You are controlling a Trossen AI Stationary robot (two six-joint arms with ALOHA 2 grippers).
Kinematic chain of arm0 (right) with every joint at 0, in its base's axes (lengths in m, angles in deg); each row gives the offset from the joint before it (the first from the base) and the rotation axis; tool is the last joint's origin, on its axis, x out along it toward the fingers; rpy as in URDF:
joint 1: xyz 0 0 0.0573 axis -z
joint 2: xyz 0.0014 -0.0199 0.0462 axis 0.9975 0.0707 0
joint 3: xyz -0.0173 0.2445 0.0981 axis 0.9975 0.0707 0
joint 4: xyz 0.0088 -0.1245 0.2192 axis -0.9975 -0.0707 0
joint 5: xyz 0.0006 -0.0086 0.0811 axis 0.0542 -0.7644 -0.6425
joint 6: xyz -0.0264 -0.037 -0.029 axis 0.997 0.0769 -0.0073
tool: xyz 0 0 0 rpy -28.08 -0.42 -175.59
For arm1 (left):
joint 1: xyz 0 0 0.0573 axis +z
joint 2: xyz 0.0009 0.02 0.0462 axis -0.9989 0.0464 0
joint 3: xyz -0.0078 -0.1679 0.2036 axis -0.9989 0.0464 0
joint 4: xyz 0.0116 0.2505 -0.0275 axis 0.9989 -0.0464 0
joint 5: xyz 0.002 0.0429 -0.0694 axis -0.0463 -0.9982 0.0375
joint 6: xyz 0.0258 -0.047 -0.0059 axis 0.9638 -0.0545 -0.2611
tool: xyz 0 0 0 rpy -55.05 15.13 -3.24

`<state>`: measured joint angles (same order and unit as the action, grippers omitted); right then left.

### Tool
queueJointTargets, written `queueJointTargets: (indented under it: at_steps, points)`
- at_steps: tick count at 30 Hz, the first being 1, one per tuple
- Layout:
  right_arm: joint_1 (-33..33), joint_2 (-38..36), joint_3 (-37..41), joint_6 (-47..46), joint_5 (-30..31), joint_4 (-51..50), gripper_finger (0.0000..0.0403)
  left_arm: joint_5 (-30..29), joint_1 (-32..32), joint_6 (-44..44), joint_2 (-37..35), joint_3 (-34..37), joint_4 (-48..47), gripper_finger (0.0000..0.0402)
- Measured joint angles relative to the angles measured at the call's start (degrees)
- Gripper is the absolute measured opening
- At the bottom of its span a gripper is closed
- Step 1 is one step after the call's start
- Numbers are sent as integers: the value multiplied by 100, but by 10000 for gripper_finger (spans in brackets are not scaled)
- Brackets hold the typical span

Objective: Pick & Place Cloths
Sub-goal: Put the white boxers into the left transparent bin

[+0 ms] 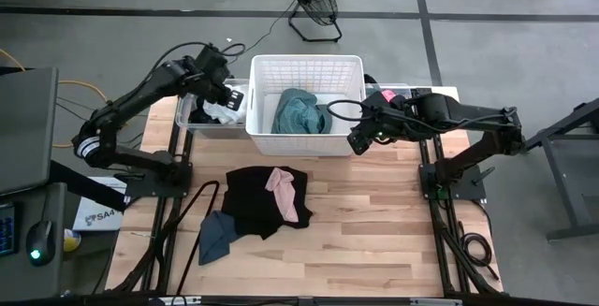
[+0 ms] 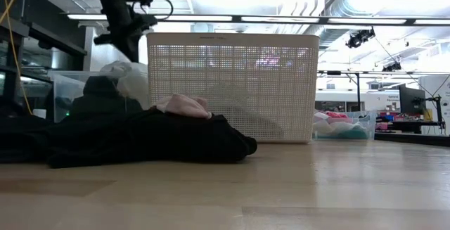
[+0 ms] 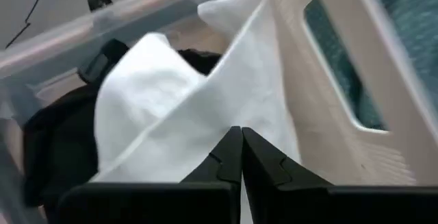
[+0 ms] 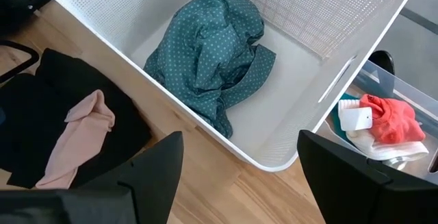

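You've got the wooden table (image 1: pixel 374 240) with the white lattice basket (image 1: pixel 306 67) at the far middle, 1 teal-green cloth (image 1: pixel 299 112) lying inside it (dotted print, seen in the right wrist view). Left of the basket sits a clear bin (image 1: pixel 192 123) holding a white cloth (image 1: pixel 225 111) and a dark garment under it. Right of the basket there's another clear bin (image 4: pixel 393 83) with a red item and white pieces in it.

Near the middle of the table, a black cloth (image 1: pixel 251 198) lies spread flat with a pink cloth (image 1: pixel 285 192) on top of it, and a dark blue cloth (image 1: pixel 215 236) touches its near-left edge.

Your left gripper (image 3: pixel 239 157) is above the left bin, jaws pressed together over the white cloth. Your right gripper (image 4: pixel 239 162) hangs just right of the basket's near-right corner, jaws spread wide, nothing between them.
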<state>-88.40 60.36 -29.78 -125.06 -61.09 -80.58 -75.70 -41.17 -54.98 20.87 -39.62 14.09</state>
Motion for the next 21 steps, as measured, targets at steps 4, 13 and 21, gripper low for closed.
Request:
queueJointTargets:
  at_steps: [4,13,21]
  points:
    - [0,0,0,-46,0,4,279,-250,187,0,9,416,235,1]
    - [0,0,0,-145,0,4,279,-249,890,-2,4,1464,648,1]
    - [0,0,0,-151,0,8,279,-249,1163,-30,-2,1834,1228,0]
